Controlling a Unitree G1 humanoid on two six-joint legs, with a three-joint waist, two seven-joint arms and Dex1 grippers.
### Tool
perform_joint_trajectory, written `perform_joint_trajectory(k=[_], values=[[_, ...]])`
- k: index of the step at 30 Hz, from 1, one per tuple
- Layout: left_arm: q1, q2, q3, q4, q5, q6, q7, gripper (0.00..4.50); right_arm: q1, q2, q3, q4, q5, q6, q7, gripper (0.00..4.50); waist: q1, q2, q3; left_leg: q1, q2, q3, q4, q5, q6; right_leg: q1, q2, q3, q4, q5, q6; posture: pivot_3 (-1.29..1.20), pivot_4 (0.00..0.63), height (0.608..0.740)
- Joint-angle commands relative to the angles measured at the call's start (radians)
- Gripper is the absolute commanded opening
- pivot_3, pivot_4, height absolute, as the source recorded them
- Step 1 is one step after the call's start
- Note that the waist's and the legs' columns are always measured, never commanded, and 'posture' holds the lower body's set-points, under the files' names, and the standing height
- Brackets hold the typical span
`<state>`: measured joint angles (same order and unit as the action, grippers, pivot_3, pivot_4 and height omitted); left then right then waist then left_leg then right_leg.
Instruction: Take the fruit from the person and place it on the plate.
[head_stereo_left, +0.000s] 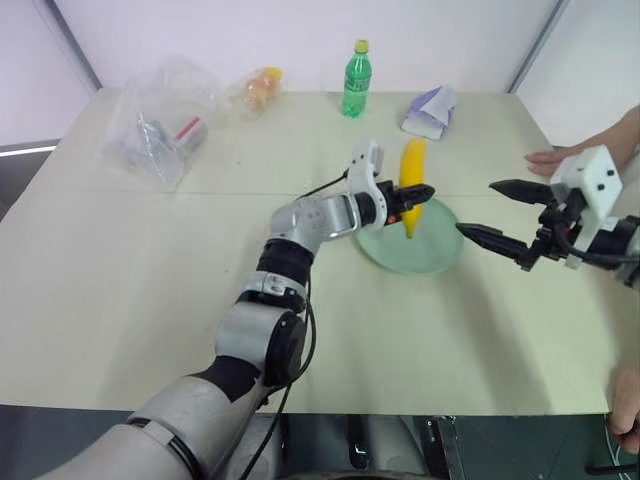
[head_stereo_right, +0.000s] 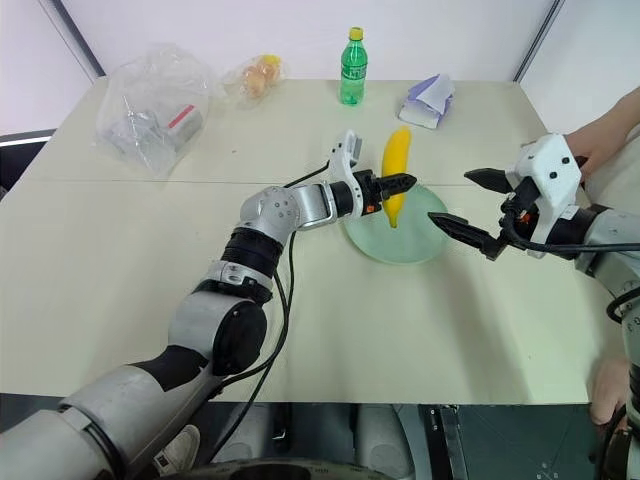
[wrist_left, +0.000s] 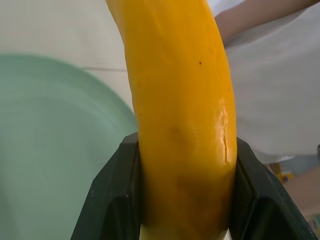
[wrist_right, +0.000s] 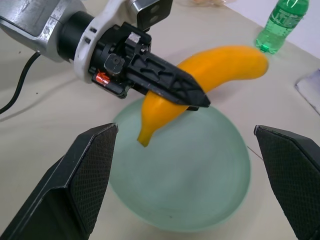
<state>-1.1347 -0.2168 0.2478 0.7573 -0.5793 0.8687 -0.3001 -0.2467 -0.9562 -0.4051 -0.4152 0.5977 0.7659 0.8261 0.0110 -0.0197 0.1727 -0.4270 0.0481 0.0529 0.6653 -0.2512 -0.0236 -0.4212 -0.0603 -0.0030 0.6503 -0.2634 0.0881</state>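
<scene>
From the head views, the left gripper (head_stereo_left: 412, 203) clamps the banana (head_stereo_left: 411, 170) upright over the plate (head_stereo_left: 400, 253), which lies right of the tabletop's (head_stereo_left: 120, 290) middle; the plate's far rim is hidden behind them; the right gripper (head_stereo_left: 492, 211) gapes wide and empty near the right edge, where a person's hand (head_stereo_left: 548, 157) rests, forearm cut off. Left wrist view: black fingers (wrist_left: 112, 192) pinch the banana, both its ends out of frame. Right wrist view: its lower tip hangs above the plate; a green bottle (wrist_right: 278, 22) is cropped at the top.
</scene>
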Motion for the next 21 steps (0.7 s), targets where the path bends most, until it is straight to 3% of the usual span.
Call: perform_joint_trajectory(k=[1,5,11,21], values=[[0.044,-0.062,-0.012,-0.072,-0.029,0.047,0.017,1.48,0.000,-0.010,-0.035,-0.036,0.017,-0.002,-0.013,4.50,0.000,0.000,0.000,0.000,0.000,0.000,0.000,0.000,0.000,0.000,0.000,0.000,0.000,0.000,0.000,0.00,0.150,0.731],[0.102,-0.083,-0.046,-0.126,-0.026,0.108,0.034,1.48,-0.004,-0.013,-0.028,-0.035,0.019,-0.003,-0.021,4.50,0.000,0.000,0.000,0.000,0.000,0.000,0.000,0.000,0.000,0.000,0.000,0.000,0.000,0.000,0.000,0.00,0.150,0.731],[0.142,-0.087,-0.077,-0.166,-0.029,0.140,0.050,4.44,-0.019,-0.015,-0.013,-0.024,0.017,-0.010,-0.023,4.50,0.000,0.000,0.000,0.000,0.000,0.000,0.000,0.000,0.000,0.000,0.000,0.000,0.000,0.000,0.000,0.00,0.150,0.731],[0.105,-0.043,-0.062,-0.246,-0.083,0.173,0.044,4.44,-0.043,-0.010,0.020,-0.001,0.009,-0.027,-0.013,4.50,0.001,0.000,0.000,0.000,0.000,0.000,0.000,0.000,0.000,0.000,0.000,0.000,0.000,0.000,0.000,0.00,0.150,0.731]])
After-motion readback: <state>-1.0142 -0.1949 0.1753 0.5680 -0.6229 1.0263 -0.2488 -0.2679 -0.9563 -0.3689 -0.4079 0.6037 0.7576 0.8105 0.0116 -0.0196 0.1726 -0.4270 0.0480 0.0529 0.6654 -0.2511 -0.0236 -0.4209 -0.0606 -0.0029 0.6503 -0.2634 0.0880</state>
